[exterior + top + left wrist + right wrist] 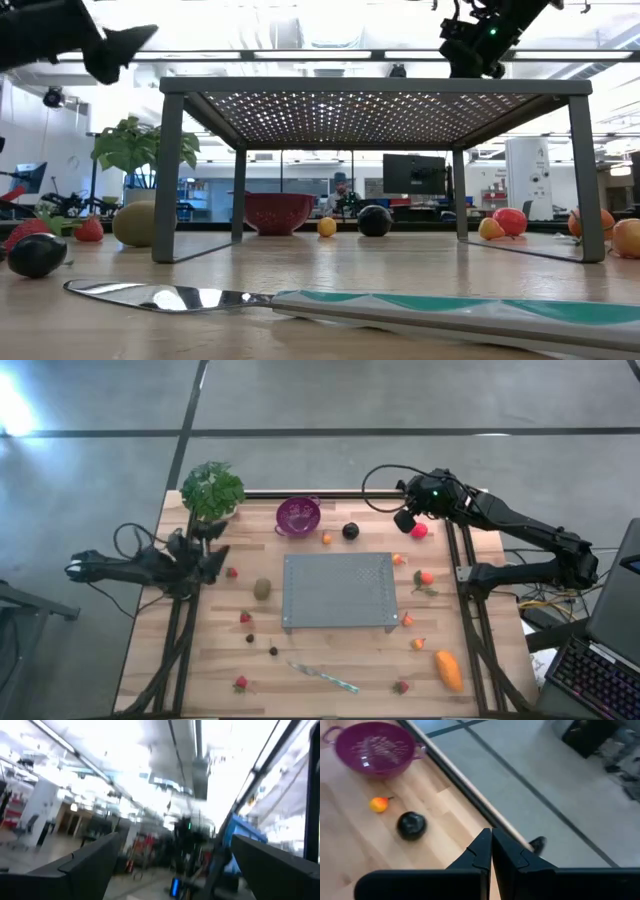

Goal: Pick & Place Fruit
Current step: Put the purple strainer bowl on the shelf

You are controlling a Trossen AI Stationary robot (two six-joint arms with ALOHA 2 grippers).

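Fruit: small glossy toy pieces were scattered on the worktop around the rack: dark round plum at 12 o'clock, olive kiwi at 9, oblong orange fruit at 4.
Writing: none legible.
Materials: pale wood planks; grey perforated metal; purple colander.
Left end effector: fingers apart, empty.
Right end effector: fingers together, empty, above the pink-red ball.

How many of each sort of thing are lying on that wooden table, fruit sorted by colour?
Red strawberries: 4
Small orange fruits: 5
Dark fruits: 3
Pink-red ball: 1
Green kiwi: 1
Large oblong orange fruit: 1
Purple colander: 1
Metal rack: 1
Knife: 1
Leafy plant: 1
Total: 19
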